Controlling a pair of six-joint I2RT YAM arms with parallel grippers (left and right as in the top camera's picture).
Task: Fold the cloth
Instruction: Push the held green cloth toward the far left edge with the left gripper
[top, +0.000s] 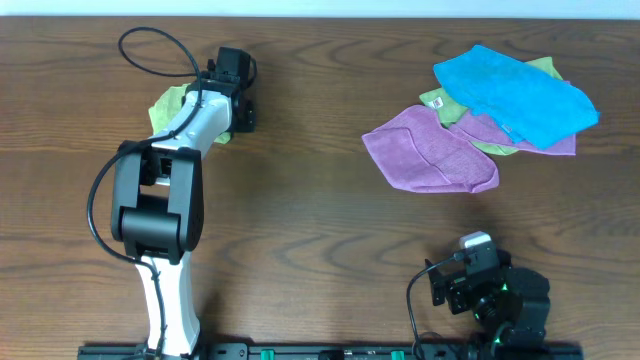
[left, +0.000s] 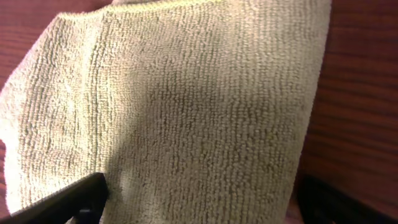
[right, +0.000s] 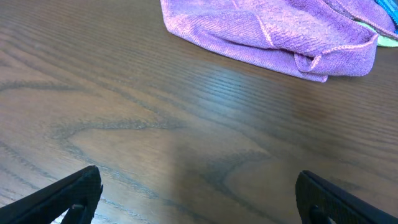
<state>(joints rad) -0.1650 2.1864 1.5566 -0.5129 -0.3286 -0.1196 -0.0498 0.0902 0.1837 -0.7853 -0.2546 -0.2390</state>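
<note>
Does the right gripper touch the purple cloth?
No, the right gripper is open over bare table, and the purple cloth lies apart ahead.

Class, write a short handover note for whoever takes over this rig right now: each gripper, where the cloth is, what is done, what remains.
Left gripper: open, over the lime-green cloth, not gripping it.
Right gripper: open, empty, over bare table short of the purple cloth.
The lime-green cloth lies at the table's left, mostly hidden under the left arm.
Done: no fold can be confirmed.
Left: grasp an edge and fold it over.
</note>
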